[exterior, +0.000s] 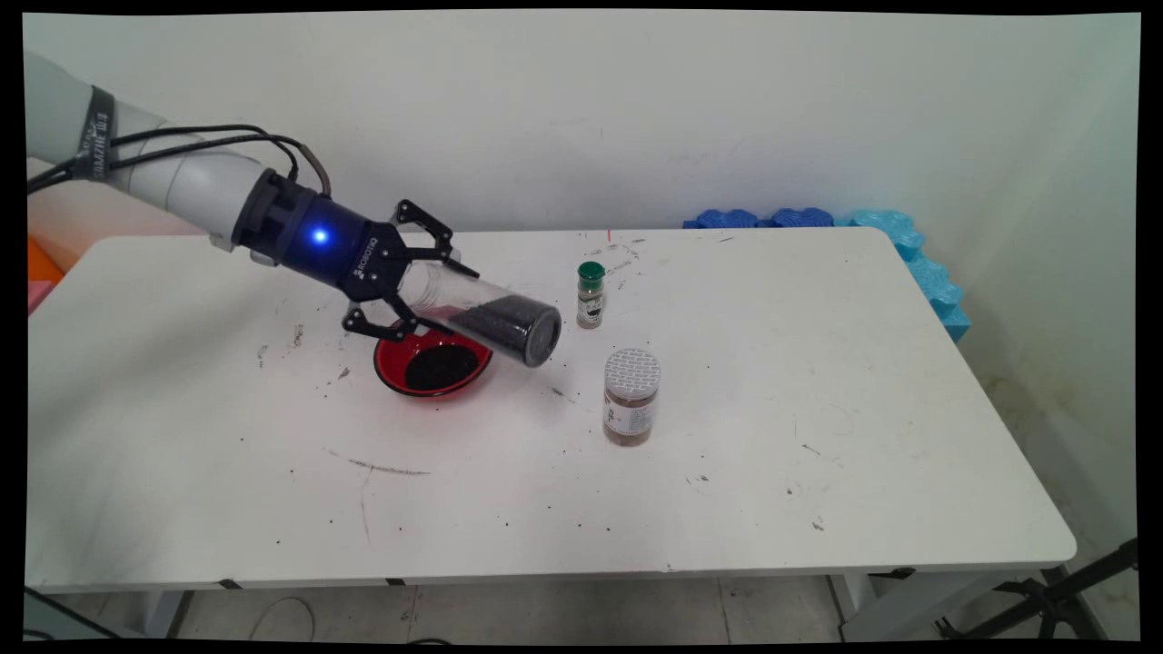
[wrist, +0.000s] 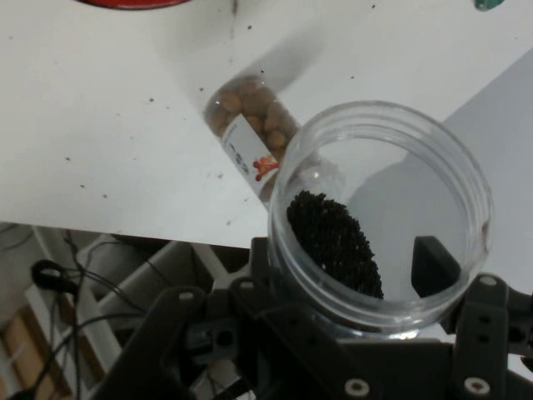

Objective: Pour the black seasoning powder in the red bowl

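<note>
My gripper (exterior: 443, 295) is shut on a clear plastic jar (exterior: 491, 318) and holds it tilted above the table. The jar's closed end points down to the right, and black grains (exterior: 509, 327) lie heaped there. A red bowl (exterior: 382, 368) with a pile of black grains sits on the table just under the gripper and jar. In the hand view I look into the jar's open mouth (wrist: 379, 217), with black grains (wrist: 333, 242) inside. One finger pad (wrist: 433, 267) shows through the jar wall, and the gripper (wrist: 350, 275) clasps the jar at its sides.
A small spice bottle with a green cap (exterior: 591, 295) stands right of the jar. A brown-filled jar with a silver lid (exterior: 631, 397) (wrist: 250, 125) stands nearer the front. Blue foam pieces (exterior: 909, 245) line the white table's (exterior: 727, 472) far right corner. Dark specks dot the tabletop.
</note>
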`<act>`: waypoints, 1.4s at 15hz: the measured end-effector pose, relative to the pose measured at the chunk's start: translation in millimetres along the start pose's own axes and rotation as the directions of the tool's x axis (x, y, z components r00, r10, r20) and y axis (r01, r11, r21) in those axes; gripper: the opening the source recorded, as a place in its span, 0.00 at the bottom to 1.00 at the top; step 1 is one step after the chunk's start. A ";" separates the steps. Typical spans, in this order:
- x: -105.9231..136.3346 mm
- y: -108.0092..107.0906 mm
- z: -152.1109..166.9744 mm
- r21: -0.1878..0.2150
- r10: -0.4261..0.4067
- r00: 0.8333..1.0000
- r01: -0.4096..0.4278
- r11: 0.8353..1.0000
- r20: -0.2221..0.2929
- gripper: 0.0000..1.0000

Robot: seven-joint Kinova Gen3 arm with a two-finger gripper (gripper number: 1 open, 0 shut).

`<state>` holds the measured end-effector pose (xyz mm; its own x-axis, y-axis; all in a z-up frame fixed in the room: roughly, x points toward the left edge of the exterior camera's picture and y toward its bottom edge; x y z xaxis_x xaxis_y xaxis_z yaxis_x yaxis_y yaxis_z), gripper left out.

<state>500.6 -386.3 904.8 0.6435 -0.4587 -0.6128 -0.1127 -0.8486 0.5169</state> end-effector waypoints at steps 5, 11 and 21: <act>-0.2 1.1 0.9 -0.026 -0.068 0.998 0.068 0.997 0.014 0.00; 0.9 1.6 -0.4 -0.052 -0.128 0.991 0.129 0.990 0.023 0.00; 0.5 -2.5 -5.2 -0.096 -0.205 0.977 0.210 0.973 0.059 0.00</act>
<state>505.1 -383.1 906.3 0.6070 -0.2896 -0.7400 0.0985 -0.8966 0.4317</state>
